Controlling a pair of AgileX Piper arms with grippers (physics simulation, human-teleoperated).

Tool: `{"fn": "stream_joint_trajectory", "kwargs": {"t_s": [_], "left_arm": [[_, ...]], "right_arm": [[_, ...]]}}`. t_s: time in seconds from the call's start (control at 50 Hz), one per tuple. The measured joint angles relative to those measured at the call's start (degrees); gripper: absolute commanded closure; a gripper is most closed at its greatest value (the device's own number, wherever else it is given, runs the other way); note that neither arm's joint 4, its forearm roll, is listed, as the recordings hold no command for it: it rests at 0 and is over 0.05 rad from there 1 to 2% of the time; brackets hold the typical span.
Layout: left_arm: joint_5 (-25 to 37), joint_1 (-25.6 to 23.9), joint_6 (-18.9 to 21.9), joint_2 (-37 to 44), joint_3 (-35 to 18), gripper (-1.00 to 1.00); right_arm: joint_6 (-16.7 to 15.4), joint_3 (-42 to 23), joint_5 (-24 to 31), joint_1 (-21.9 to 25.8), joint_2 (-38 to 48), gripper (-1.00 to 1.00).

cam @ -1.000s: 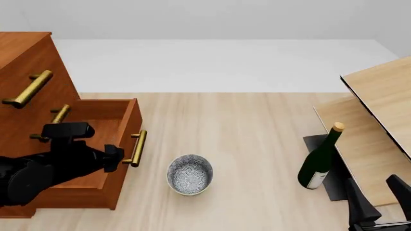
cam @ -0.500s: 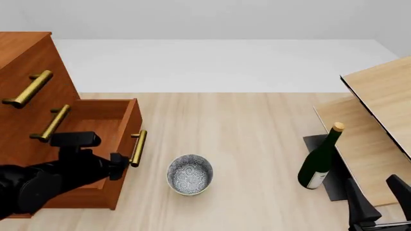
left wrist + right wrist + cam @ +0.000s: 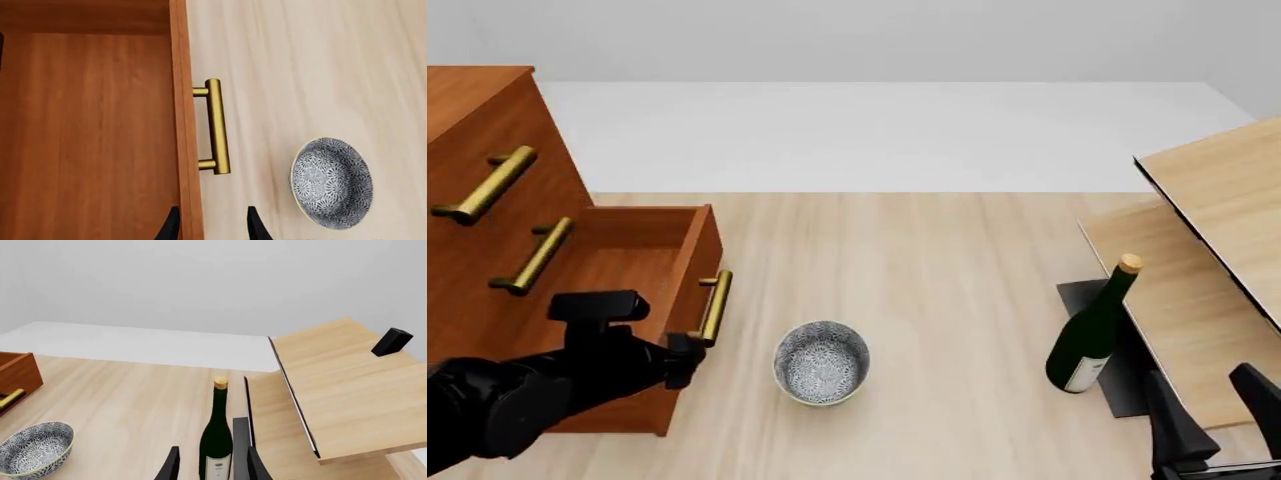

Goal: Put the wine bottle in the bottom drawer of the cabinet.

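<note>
The wine bottle (image 3: 1090,335) stands upright at the right of the table, dark green with a tan top; it also shows in the right wrist view (image 3: 217,440). My right gripper (image 3: 1217,415) sits open just near of it, the bottle (image 3: 217,440) ahead between the fingers and untouched. The cabinet (image 3: 481,180) fills the left side. Its bottom drawer (image 3: 627,250) is pulled out, with a bare wooden floor (image 3: 93,130). My left gripper (image 3: 683,360) hangs open over the near end of the drawer's front wall (image 3: 184,125), just short of the brass handle (image 3: 217,125), holding nothing.
A blue-patterned bowl (image 3: 822,362) sits on the table just right of the open drawer and shows in the left wrist view (image 3: 330,182). Pale wood panels (image 3: 1214,200) slope up at the right, behind the bottle. A small black block (image 3: 391,341) lies on the upper panel.
My left gripper has moved along the drawer front, closer to the handle. The drawer, bottle and right arm have not moved.
</note>
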Motion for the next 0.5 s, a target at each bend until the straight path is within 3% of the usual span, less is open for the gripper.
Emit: {"fn": "stream_joint_trajectory", "kwargs": {"t_s": [0.5], "left_arm": [[-1.25,-3.10,-0.82,0.85,0.08,-1.00]], "right_arm": [[0.03,-0.02,0.30,0.06,-0.34,-1.00]]}}
